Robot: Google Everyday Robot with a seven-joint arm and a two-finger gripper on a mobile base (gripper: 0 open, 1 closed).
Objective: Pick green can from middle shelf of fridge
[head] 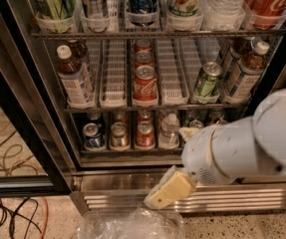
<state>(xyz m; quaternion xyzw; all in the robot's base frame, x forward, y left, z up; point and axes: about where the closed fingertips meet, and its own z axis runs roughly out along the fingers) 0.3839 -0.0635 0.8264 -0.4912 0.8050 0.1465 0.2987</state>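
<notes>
Hovering gripper: mine hangs low in front of the fridge, over the steel base grille, with its tan tip pointing down and to the left.
Gripper state: I cannot tell whether it is apart or together; it holds nothing that I can see.
Arm: my white housing fills the lower right and hides the right end of the bottom rack.
Green can: it stands on the middle shelf, right of centre, in a white slotted lane tray, leaning slightly, silver top showing.
Can and gripper: well apart; the can sits above my gripper and a little to the right.
Red cola cans: they line the centre lane in a row, with one white tray between them and the green can.
Brown bottles: one white-capped bottle at the left end, and others just right of the green can.
Top rack: tall cans in clear cups.
Bottom rack: small cans in a row.
Fridge: the black-framed door stands open on the left.
Floor: crumpled clear plastic lies just below my gripper, and orange and black cables lie at the left.
</notes>
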